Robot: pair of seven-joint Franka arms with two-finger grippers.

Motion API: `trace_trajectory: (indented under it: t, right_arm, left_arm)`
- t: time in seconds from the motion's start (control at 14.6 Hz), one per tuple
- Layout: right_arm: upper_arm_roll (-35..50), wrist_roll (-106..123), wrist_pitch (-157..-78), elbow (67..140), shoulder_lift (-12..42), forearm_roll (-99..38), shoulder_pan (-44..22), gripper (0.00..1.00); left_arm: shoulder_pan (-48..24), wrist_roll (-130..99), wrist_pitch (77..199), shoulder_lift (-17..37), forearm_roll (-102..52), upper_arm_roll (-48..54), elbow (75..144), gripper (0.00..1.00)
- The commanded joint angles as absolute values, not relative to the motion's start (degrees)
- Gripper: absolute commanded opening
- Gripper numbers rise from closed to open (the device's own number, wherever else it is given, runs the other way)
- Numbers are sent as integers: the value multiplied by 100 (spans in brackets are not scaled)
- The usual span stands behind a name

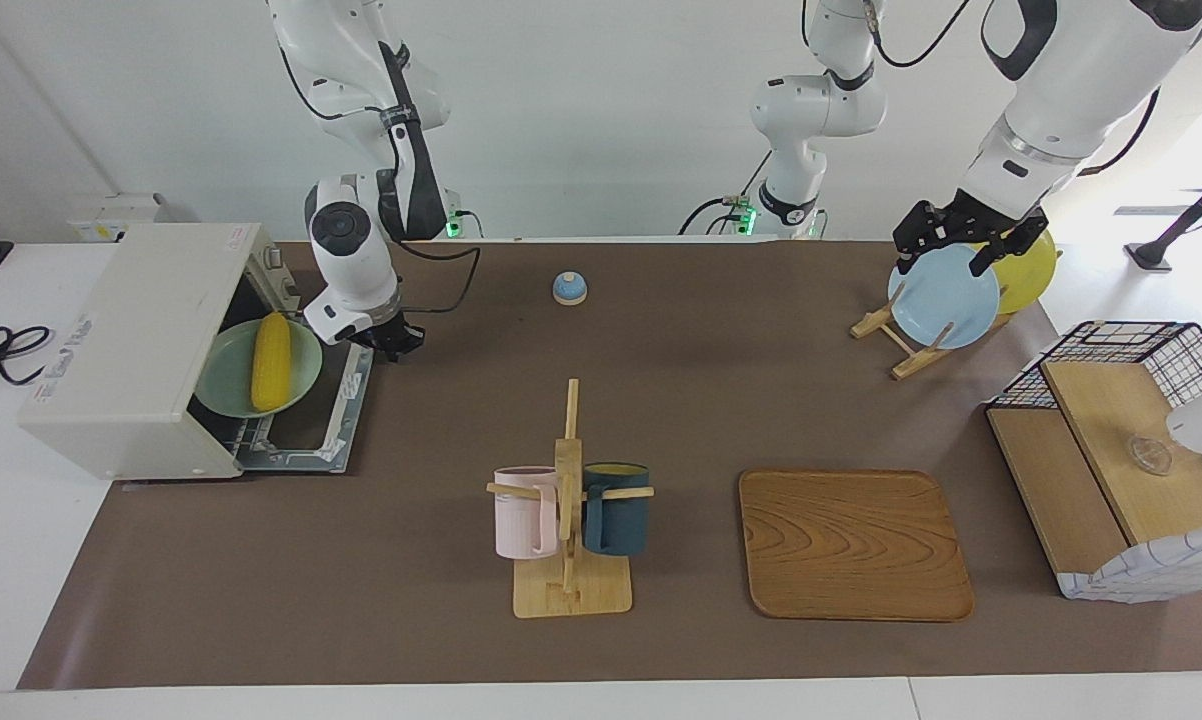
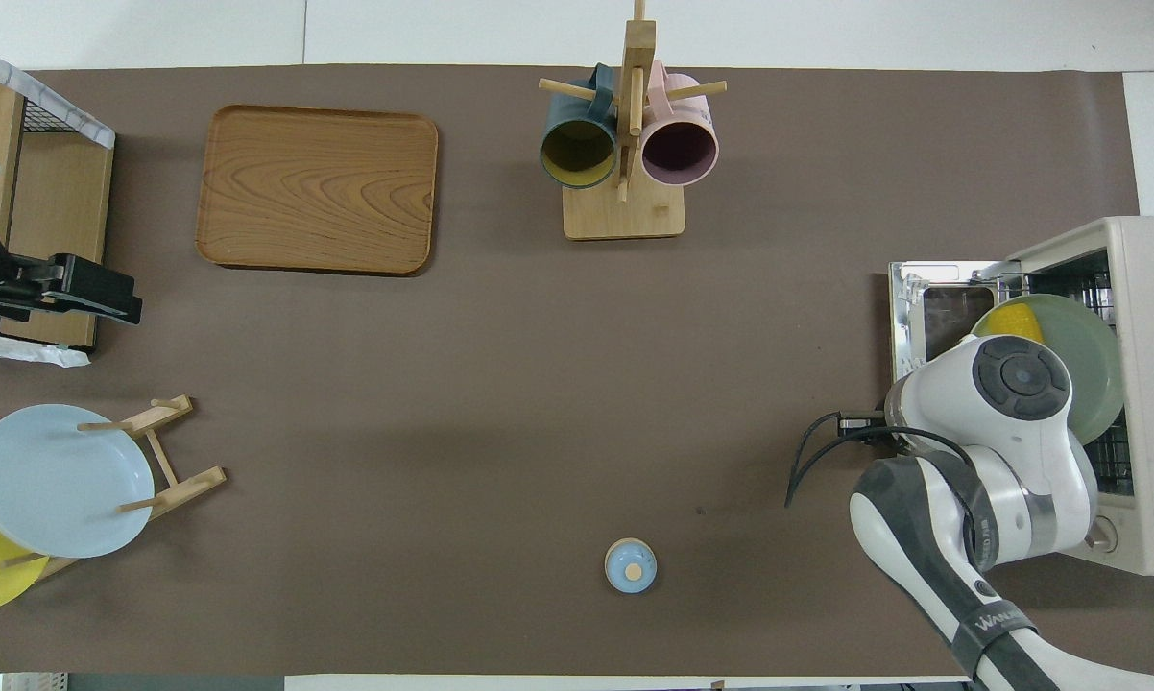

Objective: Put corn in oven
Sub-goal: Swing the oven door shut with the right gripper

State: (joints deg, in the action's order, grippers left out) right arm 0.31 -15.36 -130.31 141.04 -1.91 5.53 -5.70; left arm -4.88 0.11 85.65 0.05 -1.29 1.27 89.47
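Note:
The yellow corn point(image 1: 271, 347) lies on a pale green plate point(image 1: 219, 385) that rests on the wire rack inside the cream-white oven point(image 1: 131, 330), at the right arm's end of the table. The oven's door point(image 1: 311, 425) is folded down open. My right gripper point(image 1: 397, 345) is shut and empty, just above the mat beside the door's corner nearest the robots, apart from the plate. In the overhead view its wrist hides it and covers most of the corn point(image 2: 1011, 321). My left gripper point(image 1: 961, 245) hangs open and empty high up between the plate rack and the wire basket.
A small blue bell point(image 1: 569, 288) sits mid-table near the robots. A mug rack point(image 1: 569, 500) with a pink and a dark blue mug and a wooden tray point(image 1: 854, 545) lie farther out. A blue plate point(image 1: 941, 297), a yellow plate point(image 1: 1033, 270) and a wire basket point(image 1: 1121, 450) are at the left arm's end.

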Motion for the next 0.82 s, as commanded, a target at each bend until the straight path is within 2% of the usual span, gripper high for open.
trace_trajectory:
  t: [0.0,0.41,0.76]
  right_arm:
    - [44,-1362,-13070,14247,-369,527,-449,0]
    - [26,-1502,-12693,14046,-360,1353,-378,0]
    - [70,-1547,-11507,13194,-378,2170,-413,0]
  left_arm:
    - [-439,88,8525,-44,-88,149,8965,100]
    - [-439,88,8525,-44,-88,149,8965,100]
    - [-439,88,8525,-35,-88,149,8965,100]
